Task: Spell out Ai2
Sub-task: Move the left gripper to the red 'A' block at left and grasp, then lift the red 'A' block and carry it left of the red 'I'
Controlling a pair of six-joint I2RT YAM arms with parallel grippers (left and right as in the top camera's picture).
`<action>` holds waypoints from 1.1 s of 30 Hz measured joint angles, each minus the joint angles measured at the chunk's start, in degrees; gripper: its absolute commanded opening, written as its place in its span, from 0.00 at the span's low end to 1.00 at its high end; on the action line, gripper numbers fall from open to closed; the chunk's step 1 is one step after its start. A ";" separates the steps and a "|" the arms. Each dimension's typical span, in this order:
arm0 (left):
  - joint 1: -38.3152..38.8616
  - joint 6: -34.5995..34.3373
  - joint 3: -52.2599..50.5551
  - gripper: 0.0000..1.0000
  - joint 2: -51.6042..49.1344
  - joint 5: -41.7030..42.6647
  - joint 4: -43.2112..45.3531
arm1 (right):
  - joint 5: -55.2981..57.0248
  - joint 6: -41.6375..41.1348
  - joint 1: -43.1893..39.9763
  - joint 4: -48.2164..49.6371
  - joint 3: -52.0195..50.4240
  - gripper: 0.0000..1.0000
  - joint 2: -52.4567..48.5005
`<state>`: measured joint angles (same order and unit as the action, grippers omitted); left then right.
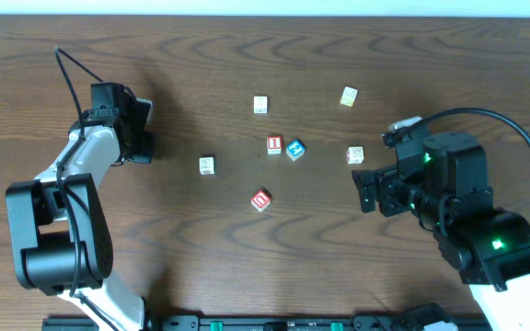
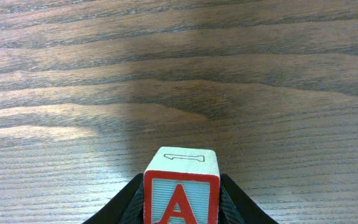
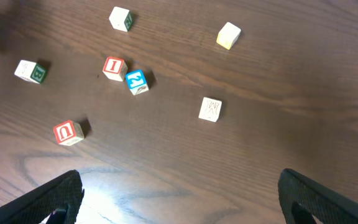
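I see a dark brown wooden counter [image 1: 449,55] with wavy grain lines all over it. A thin pale strip runs along its far edge at the top of the overhead view. I cannot tell what that strip is. A bright patch of light shines on the wood in both wrist views.

My left end effector [image 2: 181,208] is over the left side of the counter, well apart from the other blocks. It is clenched on the A block [image 2: 181,186], which is white with a red frame and a red A. I cannot tell if the block touches the wood.

My right end effector [image 3: 179,199] is on the right side. Its fingers are spread wide with nothing between them.

Near the middle, the red I block [image 1: 274,144] and the blue 2 block [image 1: 294,149] sit just beside each other. The red U block [image 1: 261,199] lies alone, nearer to the arm bases. A pale block [image 1: 355,155] lies near my right end effector.
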<state>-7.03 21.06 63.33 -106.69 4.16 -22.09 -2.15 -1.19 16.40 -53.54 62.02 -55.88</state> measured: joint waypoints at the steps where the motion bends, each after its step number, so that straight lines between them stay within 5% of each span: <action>1: 0.00 -0.04 0.00 0.33 0.02 0.00 0.02 | 0.00 0.00 0.00 0.00 0.00 0.99 0.00; 8: 0.00 -1.68 0.02 0.15 0.02 0.17 0.02 | 0.00 0.00 0.00 0.00 0.00 0.99 0.00; 20: 1.49 -14.86 10.19 0.06 1.42 10.58 -3.72 | 0.00 0.00 0.00 0.00 0.00 0.99 0.00; 26: 11.06 -19.80 15.10 0.06 3.72 11.41 -3.78 | 0.00 0.00 0.00 0.00 0.00 0.99 0.00; 33: 25.66 -30.86 15.41 0.06 3.67 2.99 -6.21 | 0.00 0.00 0.00 0.00 0.00 0.99 0.00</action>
<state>18.63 -9.80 78.74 -103.02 7.16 -28.29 -2.15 -1.19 16.40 -53.54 62.02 -55.88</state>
